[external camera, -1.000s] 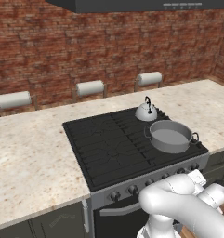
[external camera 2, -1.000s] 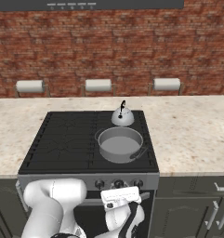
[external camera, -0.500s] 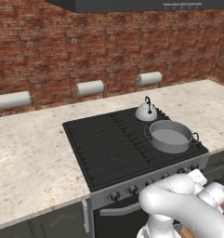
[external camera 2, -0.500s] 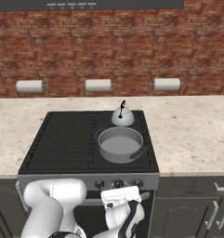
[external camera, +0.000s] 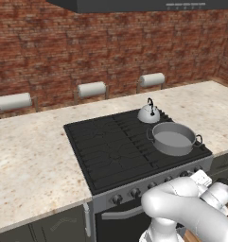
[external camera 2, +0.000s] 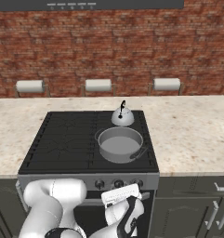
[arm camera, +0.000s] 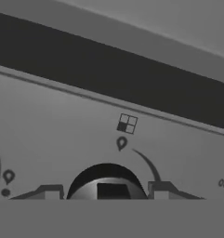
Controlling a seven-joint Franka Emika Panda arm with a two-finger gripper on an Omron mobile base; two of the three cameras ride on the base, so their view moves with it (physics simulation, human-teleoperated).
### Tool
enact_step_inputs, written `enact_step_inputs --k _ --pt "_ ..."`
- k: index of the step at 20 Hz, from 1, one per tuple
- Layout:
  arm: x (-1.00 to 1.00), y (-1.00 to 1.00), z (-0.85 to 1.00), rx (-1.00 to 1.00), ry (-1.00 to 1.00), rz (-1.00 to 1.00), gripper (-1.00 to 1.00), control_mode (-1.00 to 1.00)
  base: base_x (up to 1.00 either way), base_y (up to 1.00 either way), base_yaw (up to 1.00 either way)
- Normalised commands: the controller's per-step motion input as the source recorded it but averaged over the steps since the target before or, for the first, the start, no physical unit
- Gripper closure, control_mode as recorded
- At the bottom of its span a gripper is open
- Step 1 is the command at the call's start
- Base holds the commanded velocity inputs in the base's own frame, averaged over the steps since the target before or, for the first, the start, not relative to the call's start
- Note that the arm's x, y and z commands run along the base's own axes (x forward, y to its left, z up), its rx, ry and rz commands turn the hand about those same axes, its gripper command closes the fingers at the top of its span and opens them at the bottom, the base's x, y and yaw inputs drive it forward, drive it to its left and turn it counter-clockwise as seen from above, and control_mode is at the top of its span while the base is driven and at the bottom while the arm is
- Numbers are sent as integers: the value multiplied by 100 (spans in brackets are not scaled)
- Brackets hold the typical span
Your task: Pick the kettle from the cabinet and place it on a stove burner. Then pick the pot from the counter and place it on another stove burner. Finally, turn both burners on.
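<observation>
One kettle (external camera: pixel 149 114) and one pot (external camera: pixel 174 138) stand on the cooktop (external camera: pixel 110 146), the kettle far, the pot near, both on the right side. The pot has two loop handles. Three stool backs stand behind the far edge of the tabletop (external camera: pixel 25 151): one left, one middle, one right. Three knobs (external camera 2: pixel 118 183) show on the range front in the right base view; about five show in the left base view, though the arm hides part of the row. One knob (arm camera: pixel 108 183) sits between two finger tips (arm camera: pixel 160 190) of the claw (arm camera: pixel 104 191) in the hand view
</observation>
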Motion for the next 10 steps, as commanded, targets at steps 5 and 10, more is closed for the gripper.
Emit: enact_step_inputs --k 5,10 --pt "0 0 3 -24 0 0 100 -100 0 0 0" --pt "0 0 1 -24 0 0 100 -100 0 0 0"
